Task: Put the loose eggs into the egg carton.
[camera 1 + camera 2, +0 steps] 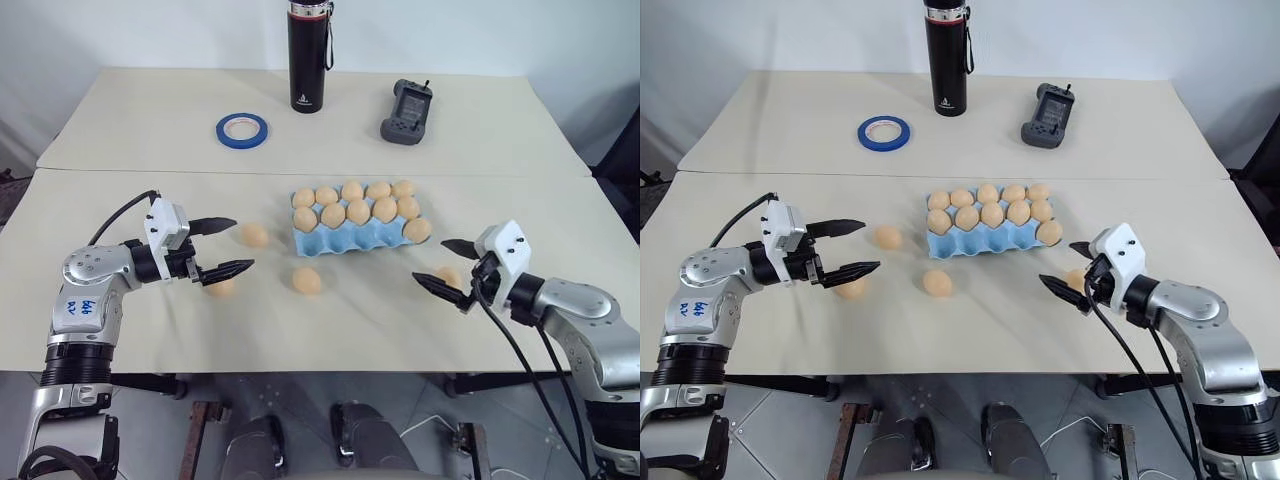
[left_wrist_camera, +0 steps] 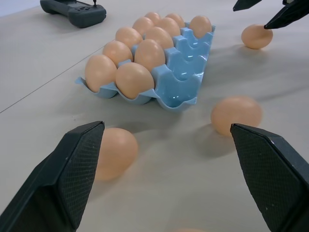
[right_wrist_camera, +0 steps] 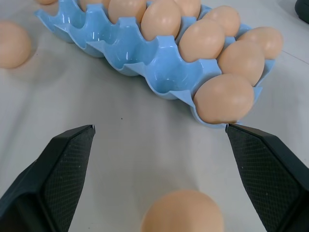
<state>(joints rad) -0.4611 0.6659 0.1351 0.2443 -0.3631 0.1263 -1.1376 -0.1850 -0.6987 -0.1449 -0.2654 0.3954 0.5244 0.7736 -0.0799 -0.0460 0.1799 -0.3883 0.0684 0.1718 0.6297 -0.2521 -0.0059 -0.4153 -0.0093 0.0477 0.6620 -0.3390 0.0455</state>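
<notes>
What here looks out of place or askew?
Four loose eggs lie on the table beside the egg carton, whose near row is empty but for one egg. Nothing looks cracked, spilled or tipped.

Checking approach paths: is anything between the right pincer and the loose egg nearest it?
Nothing visible. The right pincer stands open with the egg lying on bare table below its fingers, beside the egg carton.
</notes>
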